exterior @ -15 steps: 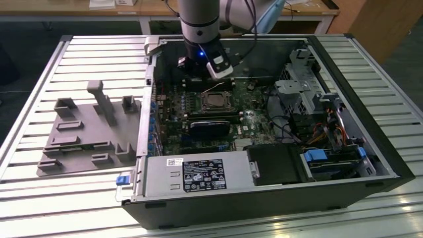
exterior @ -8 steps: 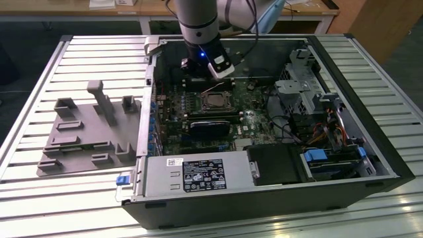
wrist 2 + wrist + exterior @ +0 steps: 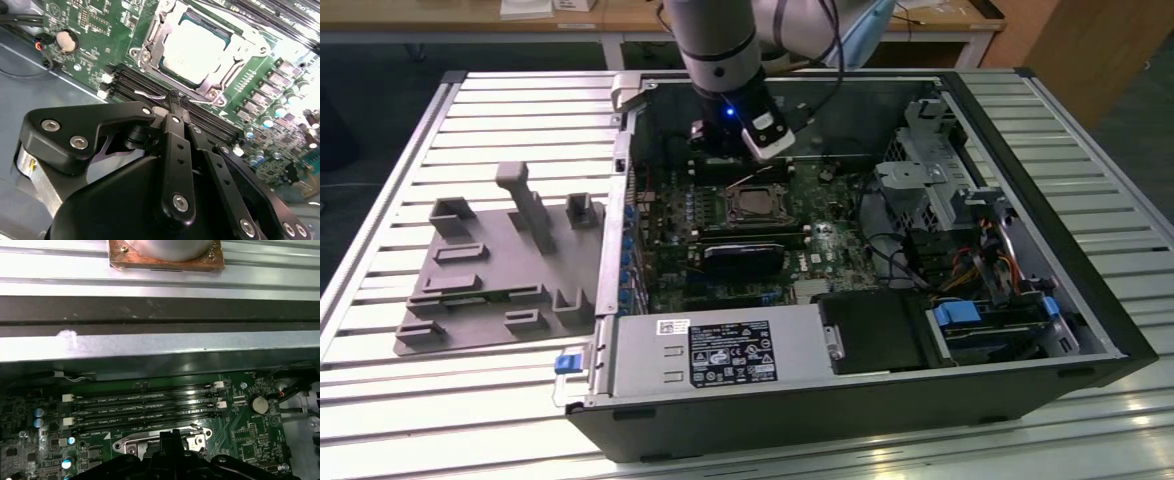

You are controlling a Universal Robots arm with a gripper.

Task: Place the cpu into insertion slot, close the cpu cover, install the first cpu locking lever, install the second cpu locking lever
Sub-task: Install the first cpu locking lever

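I'm looking down on a slatted metal worktop (image 3: 400,400) with an open computer case (image 3: 854,420) lying on its side across the middle. A grey moulded holder (image 3: 494,280) sits beside the case, toward the exterior view's left edge of the worktop. The arm (image 3: 720,50) reaches down into the case at its far wall and hangs over the green board (image 3: 100,30). The gripper (image 3: 176,102) has its jaws pressed together, with the tips down at the row of long black memory slots (image 3: 145,407). They are right by a thin silver lever (image 3: 150,94) that runs along the far side of the socket (image 3: 727,205). The tips are not nipping that wire, at most only touching it. The socket lies in the far half of the board. The chip (image 3: 197,47) sits flat inside it, and the metal cover (image 3: 150,52) is folded down around it so that only the pale top shows through the window. I judge the chip to be light and rigid but fragile underneath, so it is best left alone now that it is seated. The cover looks like thin, stiff sheet metal. The lever looks like springy, slick steel rod that will push back and could slip out sideways. I judge the bent handle end, not the straight run, to be the place to hold it.
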